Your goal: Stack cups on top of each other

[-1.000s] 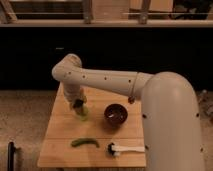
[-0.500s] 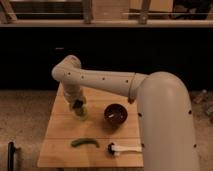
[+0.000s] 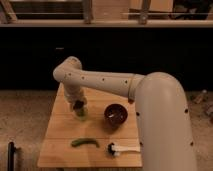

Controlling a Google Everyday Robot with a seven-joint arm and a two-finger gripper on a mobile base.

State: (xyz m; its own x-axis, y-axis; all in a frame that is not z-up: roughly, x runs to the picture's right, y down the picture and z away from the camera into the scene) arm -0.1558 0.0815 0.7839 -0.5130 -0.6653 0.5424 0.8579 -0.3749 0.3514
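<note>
A lime-green cup (image 3: 80,113) stands on the wooden table (image 3: 60,135), left of the middle. My gripper (image 3: 78,105) hangs from the white arm straight down onto this cup, at its top. Only this one spot of lime green shows; I cannot tell whether it is one cup or more. The gripper covers the cup's rim.
A wide dark maroon bowl (image 3: 115,114) stands to the right of the cup. A long curved green vegetable (image 3: 84,143) lies near the front. A white brush-like tool with a dark head (image 3: 122,148) lies at the front right. The big white arm (image 3: 160,115) covers the table's right side.
The arm has shifted slightly; the gripper stays over the lime cup. Nothing else on the table has moved.
</note>
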